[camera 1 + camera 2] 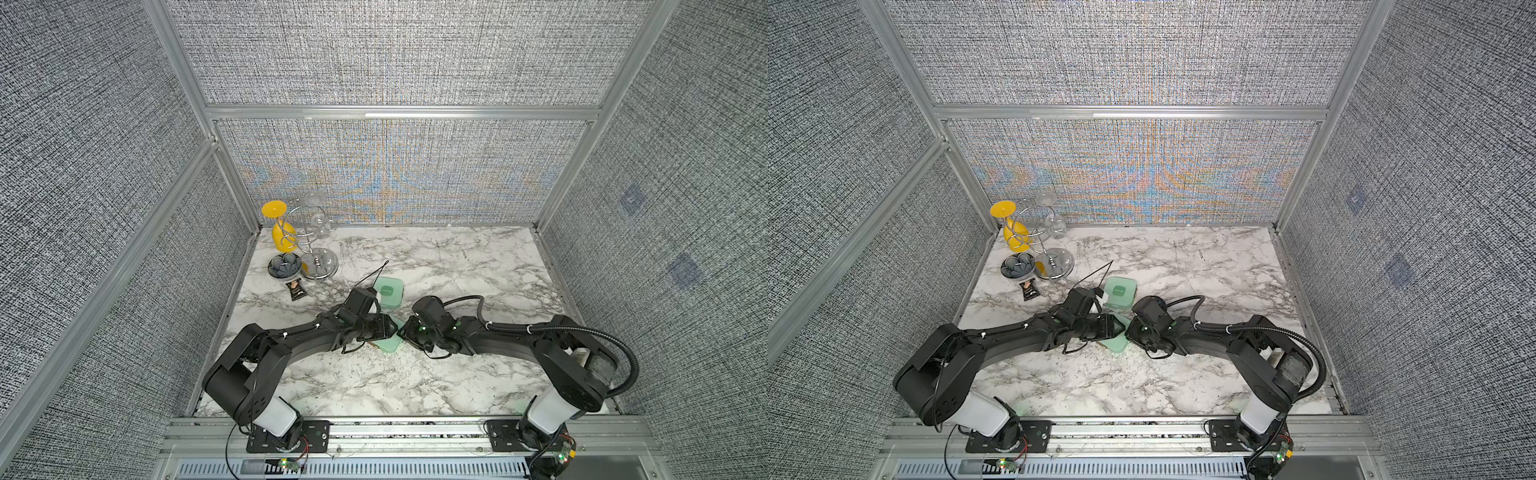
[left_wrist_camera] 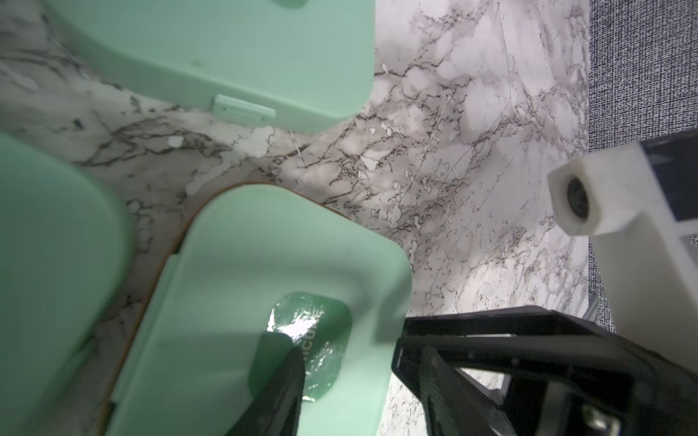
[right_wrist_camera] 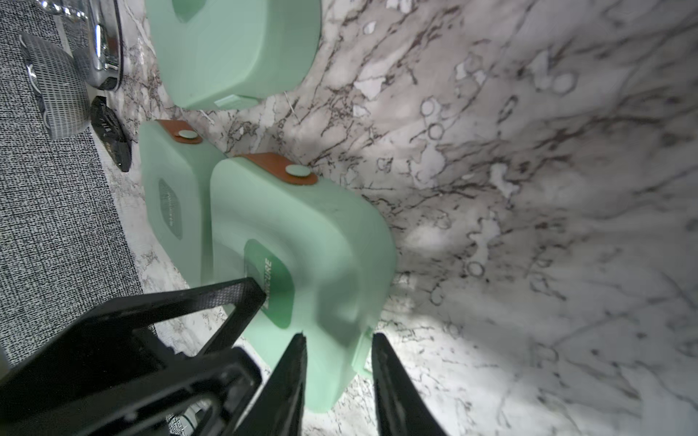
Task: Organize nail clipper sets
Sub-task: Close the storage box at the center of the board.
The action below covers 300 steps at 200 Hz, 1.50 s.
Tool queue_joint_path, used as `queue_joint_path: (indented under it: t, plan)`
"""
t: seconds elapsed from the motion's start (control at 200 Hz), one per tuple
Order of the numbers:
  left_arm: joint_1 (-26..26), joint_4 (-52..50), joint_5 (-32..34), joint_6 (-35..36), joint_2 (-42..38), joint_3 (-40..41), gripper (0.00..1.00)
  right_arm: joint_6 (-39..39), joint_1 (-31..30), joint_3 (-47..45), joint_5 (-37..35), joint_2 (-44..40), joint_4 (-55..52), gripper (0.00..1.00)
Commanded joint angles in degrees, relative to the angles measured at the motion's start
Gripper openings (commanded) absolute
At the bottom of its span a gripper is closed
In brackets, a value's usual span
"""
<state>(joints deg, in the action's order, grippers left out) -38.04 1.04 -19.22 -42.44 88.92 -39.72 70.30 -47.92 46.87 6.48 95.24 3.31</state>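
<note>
Nail clipper cases, three mint-green ones with their lids down, lie around the middle of the counter. Nearest to my bases is the near case, in the lower middle of the frame in both top views. My two wrists meet over it there and leave only a green corner in sight.

My left gripper stands partly wide. One finger lies on the dark green label of the lid. Its partner hangs past the case's edge with a sliver of counter showing between them, so this gripper holds nothing.

My right gripper faces it from the opposite side. The rim with the latch tab sits between its fingers, which stand a moderate way apart. I cannot tell whether they pinch it. A brown strap with a round snap lies on the case's far edge.

Just beside it, across a narrow strip of counter, lies the second case, which has the same kind of strap. My left arm hides it in both top views.

Farther back, near the centre of the frame, the far case rests flat and apart from both.

Beyond it, toward the left of the frame, lies a small black snack packet. Next comes a dark flower-shaped dish, just beside the chrome foot of a wire rack. The rack stands in the far left corner of the counter and carries a yellow glass and a clear glass, both feet up.
</note>
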Motion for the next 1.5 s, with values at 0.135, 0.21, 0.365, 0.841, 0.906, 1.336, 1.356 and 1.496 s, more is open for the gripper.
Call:
queue_joint_path:
  t: [0.135, 0.21, 0.365, 0.841, 0.906, 1.336, 1.356, 1.496]
  plan:
    - [0.16, -12.02, 4.63, -0.46, 0.70, 0.70, 0.53, 1.18, 0.02, -0.36, 0.75, 1.82, 2.07, 0.33]
    - [0.12, -12.10, 4.62, -0.50, 0.56, 0.70, 0.53, 1.19, -0.07, -0.25, 0.98, 2.40, 2.43, 0.32]
    - [0.15, -12.09, 4.59, -0.54, 0.32, 0.88, 0.53, 1.42, -0.15, -0.11, 1.18, 3.02, 3.26, 0.31]
    - [0.12, -10.29, 4.15, -1.33, 0.55, 1.58, 0.53, 6.65, -3.64, -3.06, -1.12, 3.66, 5.92, 0.29]
    - [0.12, -9.89, 4.02, -1.50, 0.55, 1.75, 0.53, 7.73, -4.22, -3.82, -1.88, 4.01, 6.87, 0.29]
    - [0.14, -8.71, 4.01, -2.30, -0.32, 3.12, 0.53, 10.22, -5.43, -5.53, -3.54, 4.65, 7.77, 0.30]
    - [0.09, -8.76, 4.02, -2.30, -0.33, 3.08, 0.53, 10.06, -5.44, -5.68, -3.85, 4.24, 7.46, 0.30]
    - [-0.01, -9.34, 4.08, -1.88, -1.64, 2.41, 0.53, 5.81, -4.32, -5.27, -6.97, -1.60, 0.31, 0.31]
